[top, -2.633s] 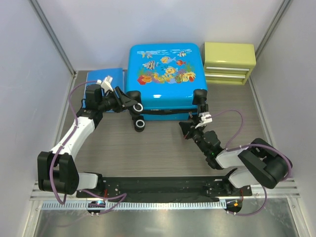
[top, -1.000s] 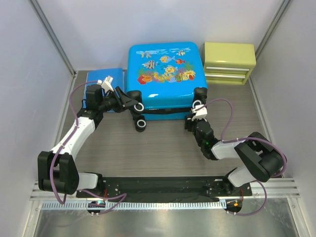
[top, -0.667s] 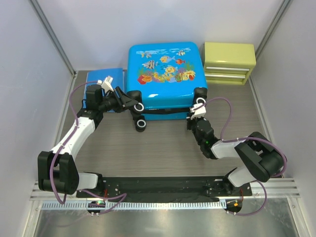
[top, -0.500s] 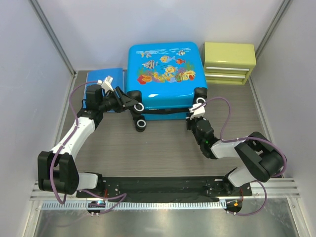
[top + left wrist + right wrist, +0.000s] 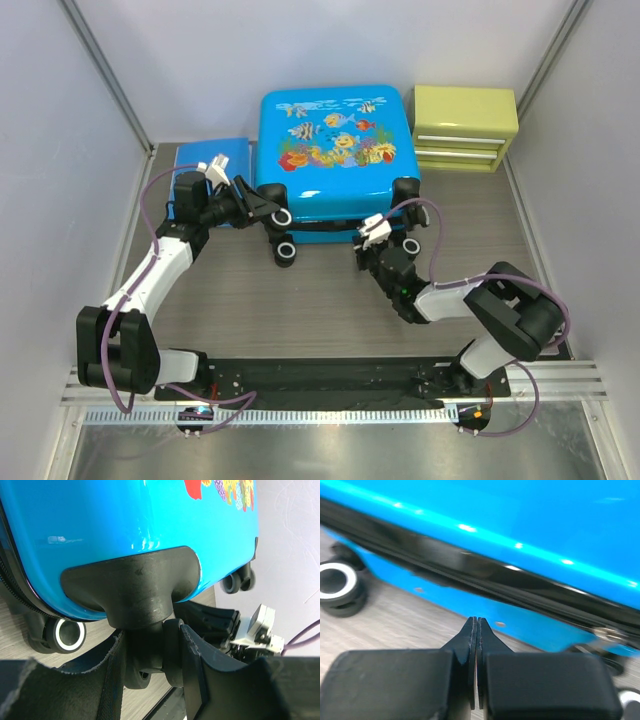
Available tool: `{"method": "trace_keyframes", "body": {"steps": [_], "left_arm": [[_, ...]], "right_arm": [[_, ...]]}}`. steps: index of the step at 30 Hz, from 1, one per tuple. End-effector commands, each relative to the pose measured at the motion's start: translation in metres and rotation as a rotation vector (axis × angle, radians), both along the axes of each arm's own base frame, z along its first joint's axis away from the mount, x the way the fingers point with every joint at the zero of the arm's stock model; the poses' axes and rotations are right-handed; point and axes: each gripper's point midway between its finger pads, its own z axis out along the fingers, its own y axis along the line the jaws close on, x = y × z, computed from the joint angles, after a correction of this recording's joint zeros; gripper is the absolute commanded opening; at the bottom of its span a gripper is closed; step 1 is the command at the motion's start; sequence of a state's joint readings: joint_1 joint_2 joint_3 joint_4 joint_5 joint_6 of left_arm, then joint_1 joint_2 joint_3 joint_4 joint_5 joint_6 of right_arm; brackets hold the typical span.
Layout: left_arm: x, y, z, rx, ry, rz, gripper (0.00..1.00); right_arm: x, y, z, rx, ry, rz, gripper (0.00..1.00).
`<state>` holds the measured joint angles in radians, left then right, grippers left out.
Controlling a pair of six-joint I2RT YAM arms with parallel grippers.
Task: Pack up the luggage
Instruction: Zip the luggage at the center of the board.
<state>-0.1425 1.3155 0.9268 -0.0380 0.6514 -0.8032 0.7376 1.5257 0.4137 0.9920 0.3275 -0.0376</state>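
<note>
The left gripper's [image 5: 150, 650] jaws are partly open and clamped on either side of a black wheel stem at the near-left corner of the luggage [image 5: 335, 150]. The right gripper's [image 5: 474, 624] jaws are pressed fully together with nothing between them. Their joined tip points at the blue shell just below the dark zip seam [image 5: 470, 575] on the near side.

The luggage is a bright blue hard-shell case. It lies flat and closed at the far middle of the table [image 5: 320, 300], fish-print lid up and wheels facing near. A flat blue folder [image 5: 215, 155] lies just to its left. A yellow-green drawer box [image 5: 465, 125] stands at the far right, a little apart from the case.

Several things could go wrong from here. The right jaws hold nothing, so if they were meant to pinch a zip pull, the grab appears to have missed. A pull along the seam would then move nothing. A small metal piece shows at the right end of the seam, too blurred to identify.

The shell is glossy and curved. A closed tip pushed against it is likely to skid along it or slip under the lower shell. A hard push could shove the whole case towards the far wall.

The left hold is on a caster, which can swivel or roll. The case could twist out of that grip once the other arm loads it.
</note>
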Motion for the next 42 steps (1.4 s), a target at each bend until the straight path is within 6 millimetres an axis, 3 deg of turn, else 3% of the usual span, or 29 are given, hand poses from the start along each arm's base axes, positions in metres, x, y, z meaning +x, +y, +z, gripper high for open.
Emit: {"method": "trace_keyframes", "body": {"steps": [1,7,12,13,14,15,16,18,20,21,22,23,24,25,26,28,32,39,42], "left_arm": [[-0.002,-0.015,0.060,-0.062,-0.249,-0.115,0.00],[-0.002,-0.015,0.060,-0.063,-0.249,-0.116,0.00],[-0.002,-0.015,0.062,-0.063,-0.253,-0.115,0.00],[-0.002,-0.015,0.062,-0.063,-0.253,-0.115,0.00],[-0.002,-0.015,0.062,-0.063,-0.253,-0.115,0.00],[-0.002,-0.014,0.062,-0.063,-0.253,-0.113,0.00],[-0.002,-0.014,0.062,-0.062,-0.252,-0.112,0.00],[-0.002,-0.013,0.062,-0.063,-0.249,-0.110,0.00],[-0.001,-0.011,0.064,-0.065,-0.252,-0.105,0.00],[-0.002,-0.012,0.064,-0.065,-0.252,-0.106,0.00],[-0.002,-0.011,0.064,-0.065,-0.255,-0.105,0.00],[-0.003,-0.011,0.066,-0.065,-0.260,-0.105,0.00],[-0.003,-0.011,0.067,-0.063,-0.267,-0.105,0.00],[-0.003,-0.011,0.068,-0.060,-0.273,-0.102,0.00],[-0.003,-0.010,0.068,-0.056,-0.276,-0.100,0.00],[-0.002,-0.009,0.067,-0.049,-0.270,-0.091,0.00],[-0.001,-0.007,0.067,-0.037,-0.270,-0.080,0.00],[0.002,-0.004,0.063,-0.044,-0.251,-0.078,0.00],[0.003,-0.003,0.064,-0.049,-0.252,-0.079,0.00]], "right_arm": [[0.003,0.033,0.026,0.071,-0.067,0.048,0.01],[-0.011,0.070,0.031,0.082,-0.065,0.126,0.01],[-0.016,0.077,0.046,0.102,-0.056,0.163,0.01],[-0.016,0.075,0.056,0.117,-0.063,0.154,0.01],[-0.015,0.072,0.059,0.133,-0.045,0.126,0.01],[-0.006,0.055,0.057,0.101,-0.015,0.014,0.01],[-0.004,0.044,0.069,0.110,-0.015,-0.042,0.08],[-0.001,0.017,0.069,0.045,0.011,-0.173,0.27],[-0.003,0.000,0.085,0.048,-0.010,-0.199,0.53],[-0.006,-0.011,0.075,0.022,0.016,-0.206,0.61],[-0.003,-0.021,0.085,0.059,0.018,-0.184,0.70],[-0.001,-0.032,0.080,0.104,0.059,-0.198,0.75],[-0.002,-0.039,0.070,0.105,0.114,-0.176,0.92],[-0.003,-0.041,0.065,0.138,0.153,-0.152,0.95],[0.002,-0.059,0.061,0.148,0.175,-0.188,0.96],[0.000,-0.066,0.048,0.109,0.203,-0.211,0.98],[-0.003,-0.061,0.023,0.051,0.259,-0.172,0.95],[-0.011,-0.067,0.021,0.110,0.223,-0.189,0.85],[-0.013,-0.084,0.023,0.112,0.186,-0.268,0.84]]}}
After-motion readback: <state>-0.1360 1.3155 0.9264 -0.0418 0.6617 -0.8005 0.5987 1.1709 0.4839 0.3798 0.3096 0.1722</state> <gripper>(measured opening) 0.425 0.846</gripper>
